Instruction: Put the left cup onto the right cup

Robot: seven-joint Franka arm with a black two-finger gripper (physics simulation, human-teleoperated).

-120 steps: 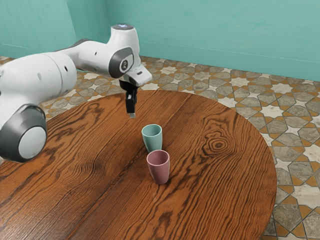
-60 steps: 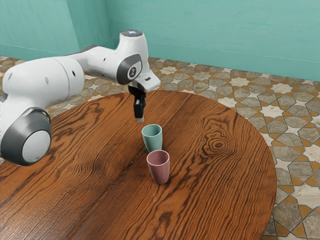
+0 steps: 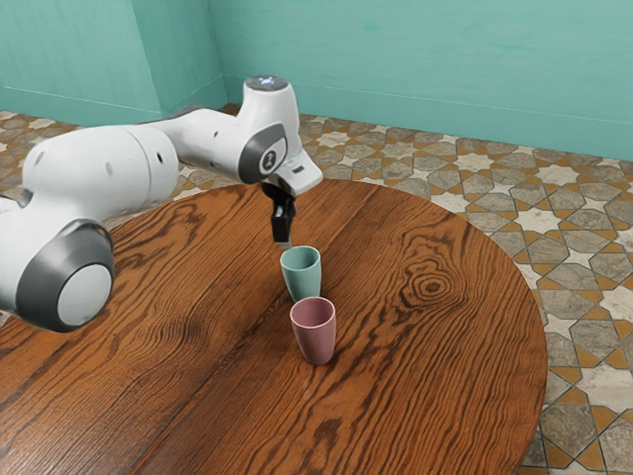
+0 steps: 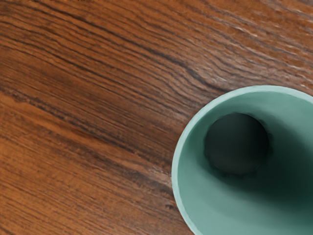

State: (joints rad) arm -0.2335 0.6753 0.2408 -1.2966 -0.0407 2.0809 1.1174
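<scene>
Jaws hover just above far rim of teal cup (image 3: pixel 300 269) (image 4: pixel 195 196); spread or pressed, cannot tell. Teal cup stands near tabletop (image 3: pixel 445 376) middle, beside pink cup (image 3: pixel 313 329), not yet grasped; lifting, stacking remain.

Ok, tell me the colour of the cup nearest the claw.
The cup is teal green, plain with no pattern; the wrist view shows it best.
</scene>
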